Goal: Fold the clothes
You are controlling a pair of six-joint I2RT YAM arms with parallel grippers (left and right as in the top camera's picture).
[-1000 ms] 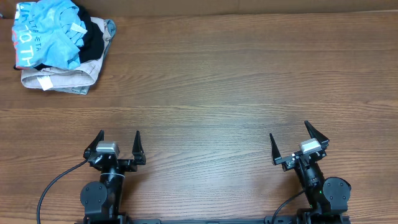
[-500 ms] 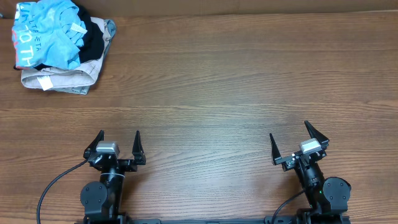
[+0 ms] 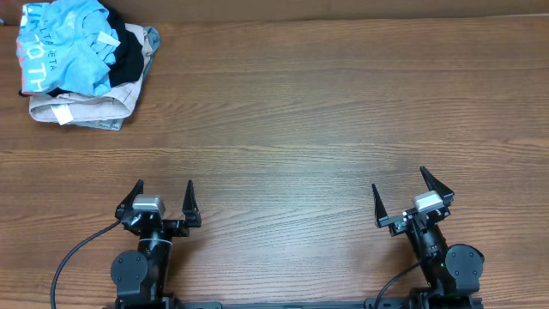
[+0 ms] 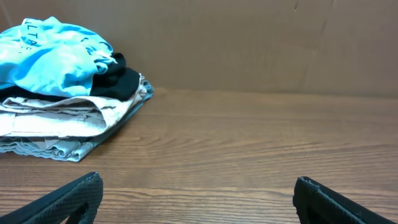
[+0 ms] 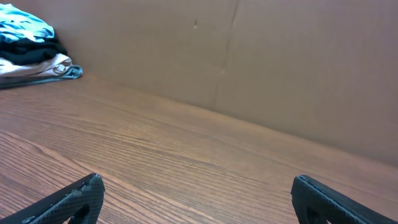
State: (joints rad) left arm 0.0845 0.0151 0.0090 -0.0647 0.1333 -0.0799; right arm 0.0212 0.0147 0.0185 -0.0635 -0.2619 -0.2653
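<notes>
Left gripper (image 3: 164, 184): jaws spread wide, holding nothing, at the table's (image 3: 300, 112) near edge, left side. Right gripper (image 3: 398, 178): jaws likewise spread and empty, at the table's near edge, right side.

The sky-blue T-shirt (image 3: 73, 43) lies crumpled at the table's far-left corner, on top of a pile, well apart from both grippers. Large white letters reading "O TH" show along its left edge, and smaller white print ends in "ETA"; the rest is hidden in folds. Beneath it are a black garment (image 3: 129, 51) and a folded beige garment (image 3: 86, 107). The white tags on the shirt and the beige garment are too small to read.
</notes>
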